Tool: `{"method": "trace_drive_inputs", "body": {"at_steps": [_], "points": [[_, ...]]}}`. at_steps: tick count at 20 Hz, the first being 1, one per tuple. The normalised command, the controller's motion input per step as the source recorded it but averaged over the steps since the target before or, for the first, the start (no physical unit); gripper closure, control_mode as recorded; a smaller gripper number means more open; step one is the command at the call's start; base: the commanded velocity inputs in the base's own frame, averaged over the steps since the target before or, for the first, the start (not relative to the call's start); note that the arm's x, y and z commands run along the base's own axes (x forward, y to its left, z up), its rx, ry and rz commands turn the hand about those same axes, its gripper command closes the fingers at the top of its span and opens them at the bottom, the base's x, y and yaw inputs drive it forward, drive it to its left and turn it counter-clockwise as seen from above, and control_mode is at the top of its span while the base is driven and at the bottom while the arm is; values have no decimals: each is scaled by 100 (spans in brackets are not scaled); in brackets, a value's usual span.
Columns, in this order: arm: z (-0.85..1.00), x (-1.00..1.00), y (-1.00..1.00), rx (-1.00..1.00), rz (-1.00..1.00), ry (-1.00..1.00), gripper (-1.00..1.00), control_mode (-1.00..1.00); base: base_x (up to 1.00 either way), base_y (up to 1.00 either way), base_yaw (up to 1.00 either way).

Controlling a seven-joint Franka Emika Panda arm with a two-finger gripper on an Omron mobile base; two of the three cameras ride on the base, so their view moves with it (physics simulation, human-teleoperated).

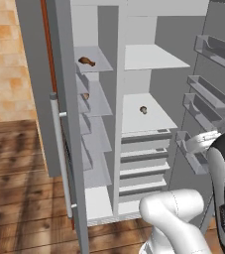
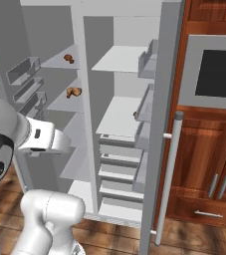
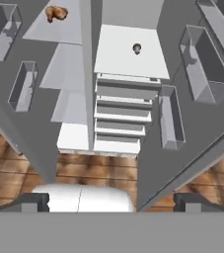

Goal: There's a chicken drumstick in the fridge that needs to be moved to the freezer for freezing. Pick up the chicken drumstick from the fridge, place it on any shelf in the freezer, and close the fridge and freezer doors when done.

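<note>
The tall grey unit stands with both doors swung wide. In the narrow freezer (image 1: 96,134), a brown piece with a paler end lies on the second shelf from the top. A darker elongated brown piece (image 1: 86,61), which I take for the chicken drumstick, rests on the shelf above, and I cannot tell for certain which of the two is the drumstick. My gripper (image 3: 111,200) is open and holds nothing. It hangs back from the shelves and faces the fridge (image 3: 130,49) drawers. The freezer door (image 1: 59,124) is to the left, the fridge door (image 2: 159,124) to the right.
A small round brown lump (image 1: 143,109) sits on the broad fridge shelf above the drawers. Door bins (image 1: 203,109) jut inward from both doors. Wooden cabinets with a built-in oven (image 2: 214,74) stand right of the unit, and a brick wall (image 1: 5,49) lies to its left.
</note>
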Motion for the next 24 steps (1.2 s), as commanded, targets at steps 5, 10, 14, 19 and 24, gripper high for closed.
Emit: {"method": "trace_drive_inputs", "body": {"at_steps": [5, 10, 14, 19, 24], "points": [[0, -27, -100, 0, 0, -12, -100, -100, 0, 0, 0], [-6, -1, -100, 0, 0, -16, -100, -100, 0, 0, 0], [-14, 2, -90, 0, 0, -14, -100, -100, 0, 0, 0], [-18, 27, -70, 0, 0, -13, -100, -100, 0, 0, 0], [-6, 35, -73, 1, 0, -14, -100, -100, 0, 0, 0]]}}
